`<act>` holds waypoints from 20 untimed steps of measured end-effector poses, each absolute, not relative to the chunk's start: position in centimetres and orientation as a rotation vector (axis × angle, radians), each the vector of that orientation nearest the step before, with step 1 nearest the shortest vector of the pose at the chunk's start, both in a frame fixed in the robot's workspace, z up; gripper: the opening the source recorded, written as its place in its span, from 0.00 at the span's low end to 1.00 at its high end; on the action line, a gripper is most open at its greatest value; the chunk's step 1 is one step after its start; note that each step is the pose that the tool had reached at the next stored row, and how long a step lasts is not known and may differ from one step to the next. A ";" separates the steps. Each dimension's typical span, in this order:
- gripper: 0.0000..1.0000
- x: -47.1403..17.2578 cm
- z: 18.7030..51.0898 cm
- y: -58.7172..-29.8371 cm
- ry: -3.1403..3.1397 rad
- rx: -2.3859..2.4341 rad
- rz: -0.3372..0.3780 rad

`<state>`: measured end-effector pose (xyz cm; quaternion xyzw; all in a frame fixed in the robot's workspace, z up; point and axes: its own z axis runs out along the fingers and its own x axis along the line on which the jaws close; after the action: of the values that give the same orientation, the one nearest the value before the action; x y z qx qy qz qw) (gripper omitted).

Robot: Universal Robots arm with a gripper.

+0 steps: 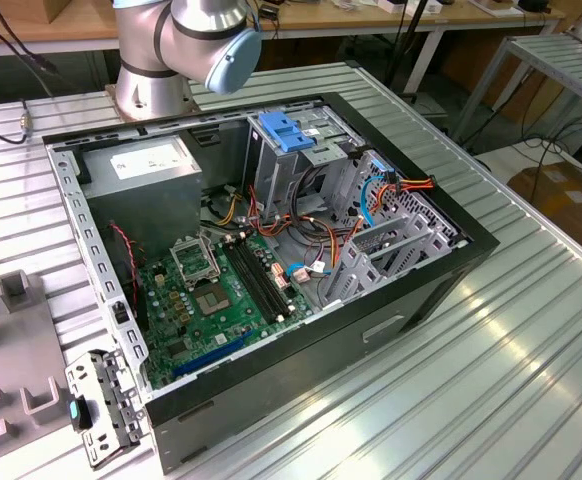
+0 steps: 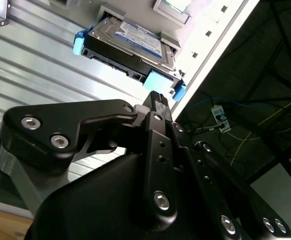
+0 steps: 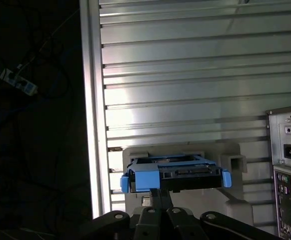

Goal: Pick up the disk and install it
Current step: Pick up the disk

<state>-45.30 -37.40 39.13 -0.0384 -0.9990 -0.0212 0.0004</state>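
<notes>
The disk (image 3: 178,172) is a dark flat drive with bright blue side rails. It rests in a pale grey holder (image 3: 230,155) on the ribbed metal table, close to the table's edge. In the second wrist view the disk (image 2: 130,42) shows its labelled face and a blue end tab. My gripper (image 3: 159,194) is shut, its black fingers together just short of that blue tab and holding nothing. In the second wrist view the gripper (image 2: 157,97) tip sits right beside the tab.
The open computer case (image 1: 451,270) lies on the table with its motherboard, cables and a pale blue bracket (image 1: 286,130) on the drive cage. Its rear panel (image 3: 288,170) stands beside the holder. The table edge (image 3: 90,125) drops to a dark floor with cables. The arm's base (image 1: 151,85) stands behind the case.
</notes>
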 end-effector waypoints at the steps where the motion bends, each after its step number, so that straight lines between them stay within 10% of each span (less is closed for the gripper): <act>1: 0.11 -45.3 39.1 -37.4 -3.138 -0.120 -0.067; 20: 0.11 -45.3 39.1 -37.4 -3.111 0.374 -0.065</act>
<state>-45.31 -37.39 39.12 0.1193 -0.9926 -0.0209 0.0037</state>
